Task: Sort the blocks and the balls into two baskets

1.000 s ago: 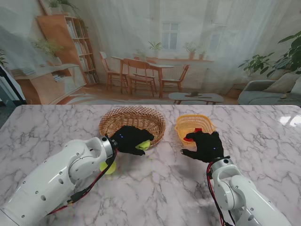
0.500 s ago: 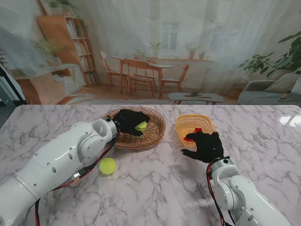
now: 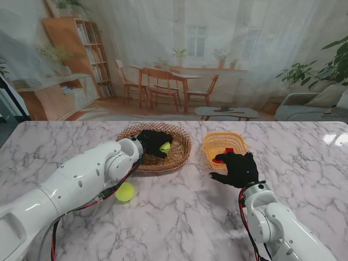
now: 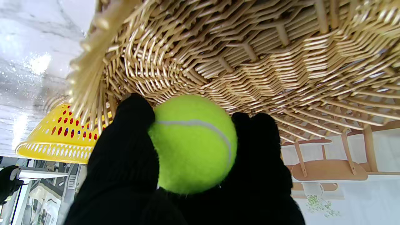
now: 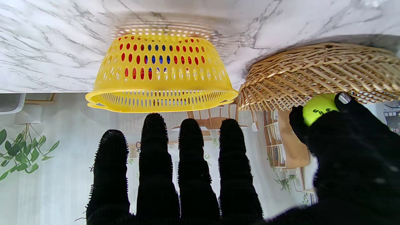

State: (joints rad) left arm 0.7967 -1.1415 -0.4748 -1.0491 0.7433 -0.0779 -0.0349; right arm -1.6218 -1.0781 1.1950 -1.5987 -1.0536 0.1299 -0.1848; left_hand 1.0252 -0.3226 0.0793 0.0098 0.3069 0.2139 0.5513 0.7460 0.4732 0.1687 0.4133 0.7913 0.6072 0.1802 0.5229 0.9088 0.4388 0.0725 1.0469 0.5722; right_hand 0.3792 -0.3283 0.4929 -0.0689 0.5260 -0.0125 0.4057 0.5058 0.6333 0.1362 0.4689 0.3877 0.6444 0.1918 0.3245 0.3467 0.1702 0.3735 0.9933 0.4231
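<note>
A tennis ball (image 3: pixel 165 147) sits clamped in the left robot hand (image 3: pixel 154 143) over the wicker basket (image 3: pixel 179 155); the right robot hand (image 3: pixel 237 168) hovers spread, holding nothing.

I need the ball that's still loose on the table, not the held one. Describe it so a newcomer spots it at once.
Start at the round wicker basket on the left half of the marble table. Just nearer to me than its rim, beside the white left forearm, lies a yellow-green tennis ball on bare marble. Its twin sits in the left hand over the basket; this one is free.
</note>
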